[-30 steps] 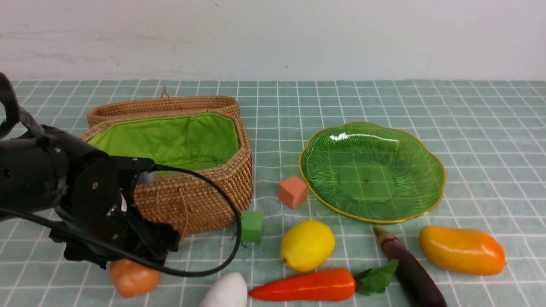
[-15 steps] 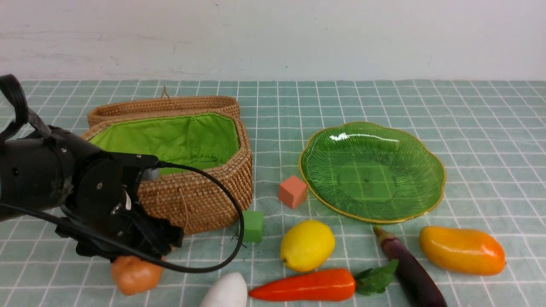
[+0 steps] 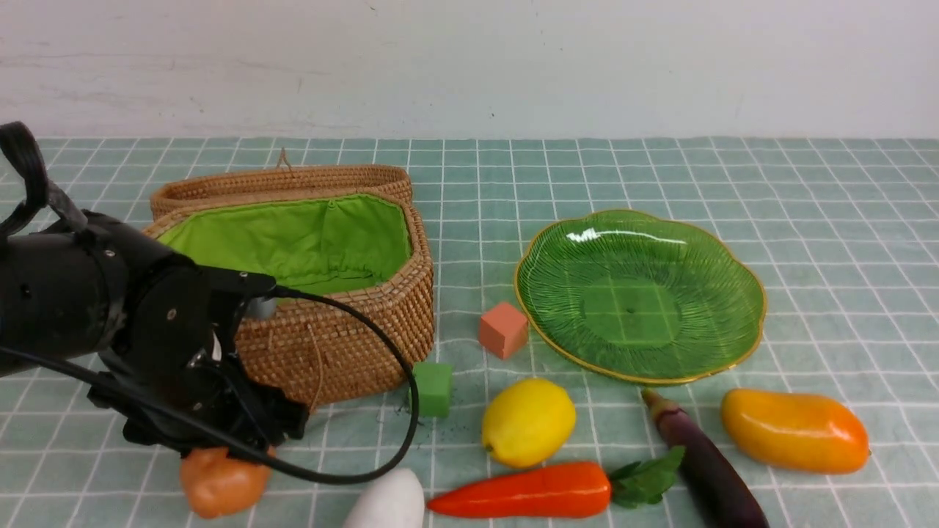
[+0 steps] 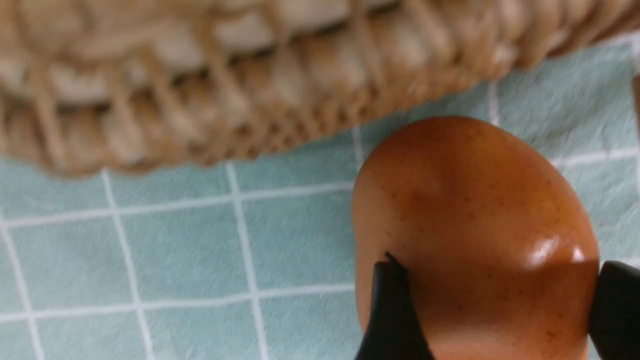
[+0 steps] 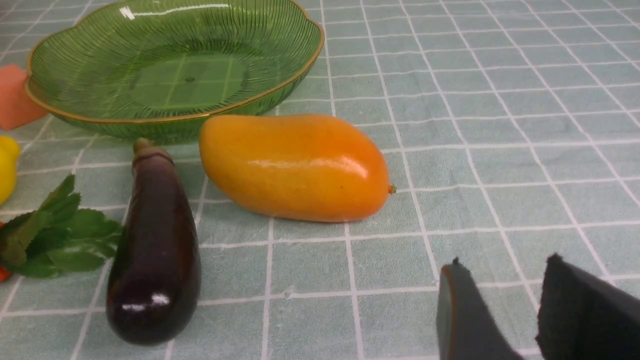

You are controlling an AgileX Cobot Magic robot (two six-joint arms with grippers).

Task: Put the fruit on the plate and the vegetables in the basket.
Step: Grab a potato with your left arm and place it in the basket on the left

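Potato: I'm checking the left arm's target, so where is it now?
Front view, near left: the potato lies on the tablecloth in front of the wicker basket, between the left gripper's fingers.

white wall (image 3: 469,66), teal checked tablecloth (image 3: 807,183)

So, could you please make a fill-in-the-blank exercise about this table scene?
1. The ribbed green glass plate is ____.
2. The small cube nearest the woven wicker basket is ____.
3. The left gripper brackets the brown toy potato, which belongs in the ____.
Answers: empty; green; basket.
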